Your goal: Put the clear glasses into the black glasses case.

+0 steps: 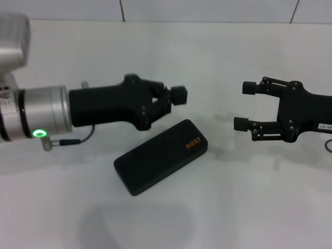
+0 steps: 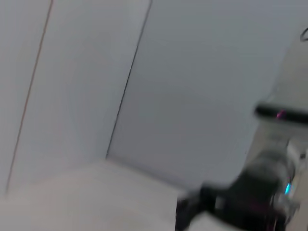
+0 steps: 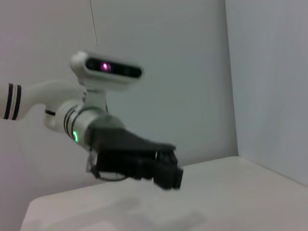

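The black glasses case [image 1: 161,156] lies closed and slantwise on the white table, orange lettering up. My left gripper [image 1: 179,95] hovers just behind the case's far end, shut with nothing in it; it also shows in the right wrist view [image 3: 169,174]. My right gripper [image 1: 245,105] stands open to the right of the case, apart from it, nothing between its fingers. In the left wrist view the right arm [image 2: 240,202] is only a blur. I cannot make out the clear glasses in any view.
The white table [image 1: 233,207] runs back to a white tiled wall [image 1: 207,10]. The robot's left wrist camera [image 3: 107,70] shows in the right wrist view above the left arm.
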